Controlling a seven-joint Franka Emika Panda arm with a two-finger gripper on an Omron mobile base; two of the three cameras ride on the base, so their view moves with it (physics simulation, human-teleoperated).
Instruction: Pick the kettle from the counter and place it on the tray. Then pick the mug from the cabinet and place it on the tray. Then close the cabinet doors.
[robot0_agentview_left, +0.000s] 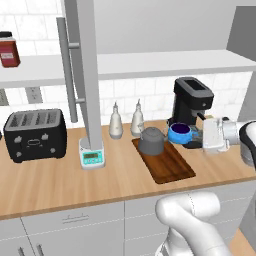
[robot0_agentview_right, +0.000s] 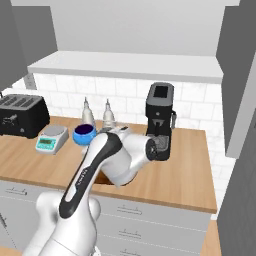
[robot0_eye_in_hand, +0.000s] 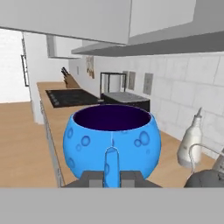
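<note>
Nearby: coffee machine (robot0_agentview_left: 192, 100) behind mug (robot0_agentview_left: 180, 133); kettle (robot0_agentview_left: 151, 141) on tray (robot0_agentview_left: 172, 167).

Arm outstretched sideways, jaws clamped

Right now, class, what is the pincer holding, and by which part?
The pincer is shut on the blue mug, gripping its small handle.

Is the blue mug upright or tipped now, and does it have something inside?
Upright and empty. The mug has its round opening facing up with a dark bare inside, held by its handle in the end effector.
</note>
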